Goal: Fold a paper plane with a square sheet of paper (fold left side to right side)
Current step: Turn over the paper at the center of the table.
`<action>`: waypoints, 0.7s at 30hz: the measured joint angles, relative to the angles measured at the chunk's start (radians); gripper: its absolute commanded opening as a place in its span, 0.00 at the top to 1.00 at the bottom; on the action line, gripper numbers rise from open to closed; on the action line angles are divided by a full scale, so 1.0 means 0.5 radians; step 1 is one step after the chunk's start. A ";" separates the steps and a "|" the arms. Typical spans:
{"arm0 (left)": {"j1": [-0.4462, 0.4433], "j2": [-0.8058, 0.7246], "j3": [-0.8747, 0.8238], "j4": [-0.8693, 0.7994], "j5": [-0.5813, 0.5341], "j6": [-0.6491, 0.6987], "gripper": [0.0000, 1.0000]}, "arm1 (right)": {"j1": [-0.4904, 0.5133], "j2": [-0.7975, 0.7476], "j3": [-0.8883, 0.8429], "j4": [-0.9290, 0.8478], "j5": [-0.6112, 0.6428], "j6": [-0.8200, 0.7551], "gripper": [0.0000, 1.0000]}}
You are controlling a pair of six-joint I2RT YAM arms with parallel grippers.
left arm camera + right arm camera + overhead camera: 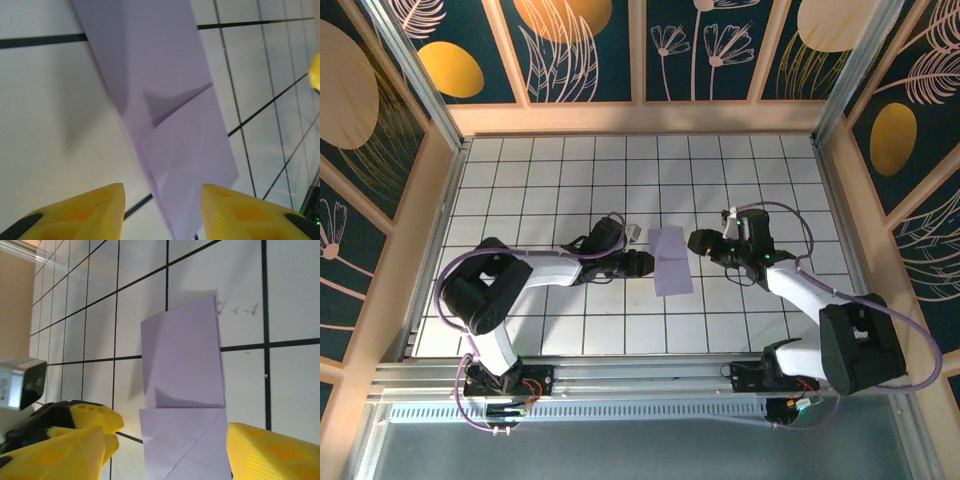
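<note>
The square sheet of paper (pixel 670 260) lies on the white tiled table, folded into a narrow lavender oblong with a cross crease and a diagonal flap, not a pointed paper plane. My left gripper (pixel 645 263) is at its left edge, open. In the left wrist view the paper (pixel 170 100) runs down between the spread yellow fingers (pixel 107 210) of the left gripper (pixel 162 212), with no pinch. My right gripper (pixel 698 241) is at the paper's right edge, also open. In the right wrist view the right gripper (pixel 167 450) straddles the end of the paper (pixel 182 360), which lies loose.
The table (pixel 560 180) is ringed by wooden walls with patterned panels. The left gripper's yellow fingertip (pixel 95 417) and its wrist camera (pixel 22 382) sit close beside the right gripper. A metal rail (pixel 640 385) carrying both arm bases runs along the near edge.
</note>
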 measured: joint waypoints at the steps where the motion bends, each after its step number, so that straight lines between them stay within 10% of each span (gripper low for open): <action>1: 0.000 0.035 0.012 0.004 0.004 -0.001 0.59 | -0.008 -0.008 -0.010 0.000 0.001 0.000 0.35; 21: 0.009 0.237 0.145 0.086 0.126 -0.016 0.83 | -0.034 -0.014 -0.055 -0.001 -0.006 -0.001 0.35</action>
